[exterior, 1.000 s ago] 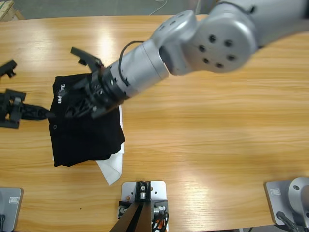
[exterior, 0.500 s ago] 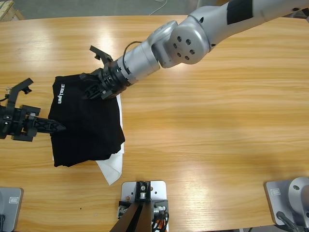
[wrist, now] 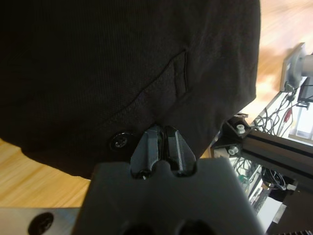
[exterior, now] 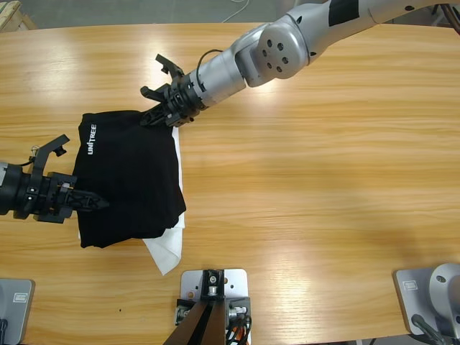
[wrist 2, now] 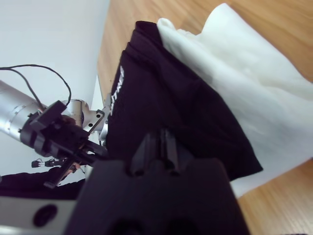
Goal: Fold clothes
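Hands both look pressed together, left hand (exterior: 92, 203) and right hand (exterior: 159, 115) at T-shirt (exterior: 129, 180) edges.

The black T-shirt (exterior: 129, 180) is matt, finely ribbed soft cloth; the white garment (wrist 2: 254, 93) is smooth cloth; the table (exterior: 323, 180) is glossy, grained wood.

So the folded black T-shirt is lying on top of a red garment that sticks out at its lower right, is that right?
Not quite: the garment under the black T-shirt is white, not red. The high view shows its white corner sticking out past the shirt's lower right edge, and the right wrist view shows white fabric beside the black too.
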